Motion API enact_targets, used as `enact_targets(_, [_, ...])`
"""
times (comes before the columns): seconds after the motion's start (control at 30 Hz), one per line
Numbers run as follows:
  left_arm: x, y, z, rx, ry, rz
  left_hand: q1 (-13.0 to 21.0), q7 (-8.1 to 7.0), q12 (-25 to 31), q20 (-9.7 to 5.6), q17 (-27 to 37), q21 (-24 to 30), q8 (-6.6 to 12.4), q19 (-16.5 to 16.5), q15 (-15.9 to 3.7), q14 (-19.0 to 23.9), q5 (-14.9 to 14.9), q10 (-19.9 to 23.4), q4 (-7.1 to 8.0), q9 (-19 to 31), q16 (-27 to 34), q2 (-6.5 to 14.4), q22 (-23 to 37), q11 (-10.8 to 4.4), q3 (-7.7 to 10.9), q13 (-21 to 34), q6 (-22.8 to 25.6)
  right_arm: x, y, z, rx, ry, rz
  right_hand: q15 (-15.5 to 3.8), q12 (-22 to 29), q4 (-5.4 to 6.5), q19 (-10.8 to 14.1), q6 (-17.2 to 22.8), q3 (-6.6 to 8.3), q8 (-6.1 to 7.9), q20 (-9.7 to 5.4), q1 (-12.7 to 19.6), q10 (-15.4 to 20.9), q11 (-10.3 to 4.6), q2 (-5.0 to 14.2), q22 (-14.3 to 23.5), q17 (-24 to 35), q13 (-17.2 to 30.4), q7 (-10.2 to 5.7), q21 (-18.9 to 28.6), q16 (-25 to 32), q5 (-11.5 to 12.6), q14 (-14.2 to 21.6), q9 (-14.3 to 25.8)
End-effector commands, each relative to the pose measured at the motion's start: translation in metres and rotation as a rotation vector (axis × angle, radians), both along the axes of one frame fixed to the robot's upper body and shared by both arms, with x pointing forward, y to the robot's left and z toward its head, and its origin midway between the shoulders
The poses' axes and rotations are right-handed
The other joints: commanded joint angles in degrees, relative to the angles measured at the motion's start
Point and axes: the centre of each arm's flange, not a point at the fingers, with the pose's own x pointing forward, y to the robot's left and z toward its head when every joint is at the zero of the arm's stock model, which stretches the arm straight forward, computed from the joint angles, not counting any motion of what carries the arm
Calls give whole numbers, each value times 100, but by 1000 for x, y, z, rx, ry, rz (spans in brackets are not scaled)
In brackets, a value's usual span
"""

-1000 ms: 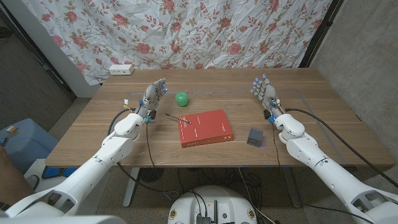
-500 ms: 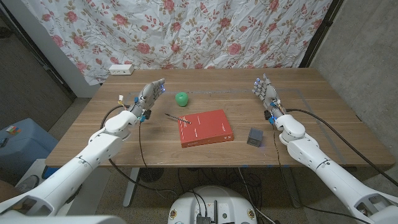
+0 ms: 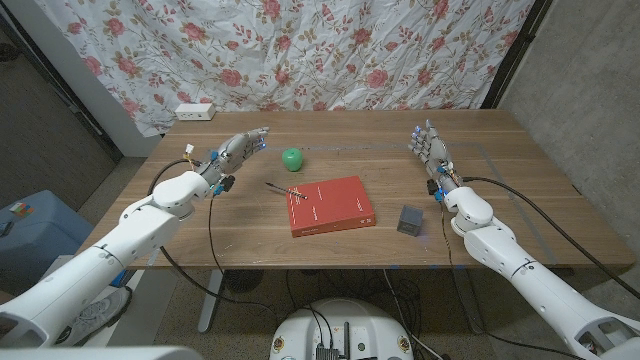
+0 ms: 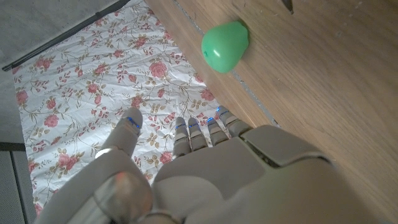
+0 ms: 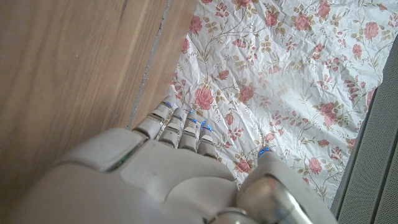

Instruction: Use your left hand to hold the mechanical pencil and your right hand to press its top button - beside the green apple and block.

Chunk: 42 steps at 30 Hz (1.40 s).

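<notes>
Dark and thin, the mechanical pencil lies partly on the red book as a slim stick with a small reddish part near one end; finer detail is too small to tell. It rests across the far-left corner of the red book, near the green apple. The left hand holds nothing, fingers extended and slightly apart, their tips pointing toward the apple; the pencil sits off to the side of them, apart. The right hand stands empty, fingers straight and close together. The grey block sits well behind those fingertips, beside the forearm.
</notes>
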Motion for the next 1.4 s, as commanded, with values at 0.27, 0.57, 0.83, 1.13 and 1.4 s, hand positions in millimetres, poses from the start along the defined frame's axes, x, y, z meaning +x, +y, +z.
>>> enact_targets(0.27, [-27, -4, 10, 313, -69, 137, 571, -228, 41, -657, 18, 19, 130, 382, -677, 252, -2, 411, -55, 19, 20, -335, 5, -236, -53, 18, 418, -7, -8, -1, -12, -22, -6, 1, 33, -19, 5, 30, 35, 16, -9, 59, -31, 16, 26, 15, -22, -1, 11, 6, 18, 21, 21, 21])
enact_targets(0.57, [-40, -10, 21, 484, -86, 211, 902, -267, 44, -706, 19, -13, 181, 464, -684, 352, 9, 628, -47, 22, 14, -518, 6, -278, -84, 19, 645, -12, -10, -5, -9, -16, -12, 2, 34, -24, 4, 22, 43, 12, -1, 52, -29, 21, 32, 15, -44, -4, 13, 13, 15, 20, 15, 21])
enact_targets(0.83, [-44, -12, 37, 632, -59, 202, 1199, -367, 21, -749, 21, -62, 227, 376, -756, 321, 19, 762, -40, 24, -11, -687, 7, -386, -130, 18, 869, -12, -9, -6, -4, -12, -15, 21, 34, -30, 2, 29, 55, 14, 4, 44, -33, 21, 39, 15, -69, -6, 13, 19, 16, 19, 18, 21])
enact_targets(1.13, [-46, -10, 53, 802, -49, 248, 1467, -454, 19, -792, 21, -58, 252, 365, -840, 348, 27, 925, -41, 24, -3, -887, 5, -487, -183, 18, 1025, -6, -7, -3, -6, -9, -28, 29, 36, -31, 4, 43, 62, 19, 9, 30, -31, 25, 43, 15, -88, -7, 16, 24, 17, 17, 15, 21])
enact_targets(1.4, [-45, -11, 66, 932, -68, 302, 1804, -595, -7, -817, 22, -40, 264, 433, -926, 435, 21, 1014, -36, 26, 9, -1103, 4, -517, -242, 20, 1164, -2, -6, -3, 4, -5, -34, 30, 38, -34, 0, 48, 70, 19, 16, 15, -26, 20, 47, 15, -110, -8, 13, 27, 19, 15, 15, 21])
